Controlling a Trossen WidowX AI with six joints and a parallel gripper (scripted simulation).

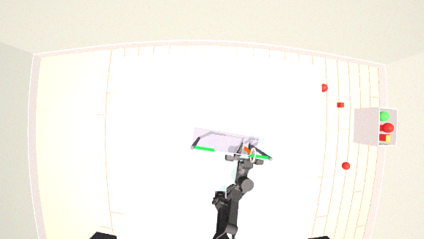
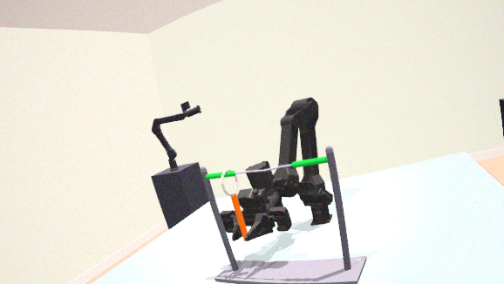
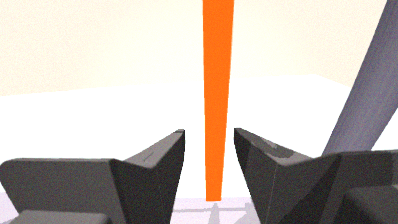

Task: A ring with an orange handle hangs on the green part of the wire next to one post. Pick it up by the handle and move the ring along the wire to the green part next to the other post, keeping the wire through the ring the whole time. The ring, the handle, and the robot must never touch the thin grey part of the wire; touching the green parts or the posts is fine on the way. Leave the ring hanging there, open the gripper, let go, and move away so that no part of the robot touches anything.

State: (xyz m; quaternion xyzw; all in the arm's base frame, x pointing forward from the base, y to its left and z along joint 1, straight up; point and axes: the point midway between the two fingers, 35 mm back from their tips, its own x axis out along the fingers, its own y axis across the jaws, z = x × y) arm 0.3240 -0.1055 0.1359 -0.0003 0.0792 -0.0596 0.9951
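The white ring (image 1: 252, 148) (image 2: 221, 183) hangs round the green wire part (image 1: 262, 157) (image 2: 213, 176) beside one post (image 1: 262, 152) (image 2: 220, 222) (image 3: 367, 75). Its orange handle (image 1: 247, 150) (image 2: 239, 215) (image 3: 216, 100) hangs down, slightly tilted in the exterior view. My gripper (image 1: 245, 148) (image 2: 241, 239) (image 3: 209, 134) is partly open, its fingertips on either side of the handle's lower part. The wrist view shows gaps on both sides, so nothing is gripped. The other green part (image 1: 204, 149) (image 2: 309, 162) beside the far post (image 1: 196, 142) (image 2: 339, 209) is bare.
The thin grey wire (image 2: 263, 169) runs between the green parts, above my gripper's level. The posts stand on a pale base plate (image 1: 220, 143) (image 2: 301, 272). The near post rises close to my right finger in the wrist view. A bin (image 1: 367, 126) stands far right.
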